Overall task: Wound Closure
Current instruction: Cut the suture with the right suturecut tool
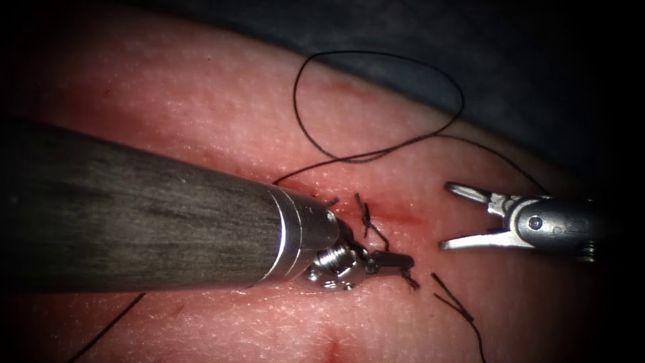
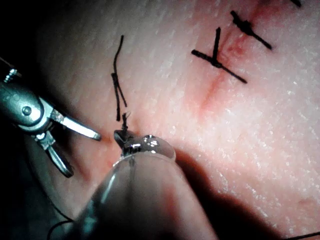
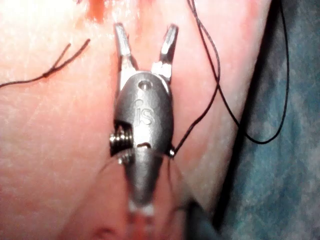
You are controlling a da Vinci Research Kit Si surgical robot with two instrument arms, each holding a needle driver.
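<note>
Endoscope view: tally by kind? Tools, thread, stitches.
tools: 2, namely the left tool, claw shut beside a stitch, hold unclear, and the right tool, claw open, holding nothing
long thread: 1
knotted stitches: 3
total: 6

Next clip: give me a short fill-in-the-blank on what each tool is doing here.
1. The right tool has its jaws ____ and holds nothing.
2. The left tool has its jaws ____ near a knotted stitch on the tissue.
3. The loose thread forms a ____ above the cut.

Missing words: open; shut; loop
</note>
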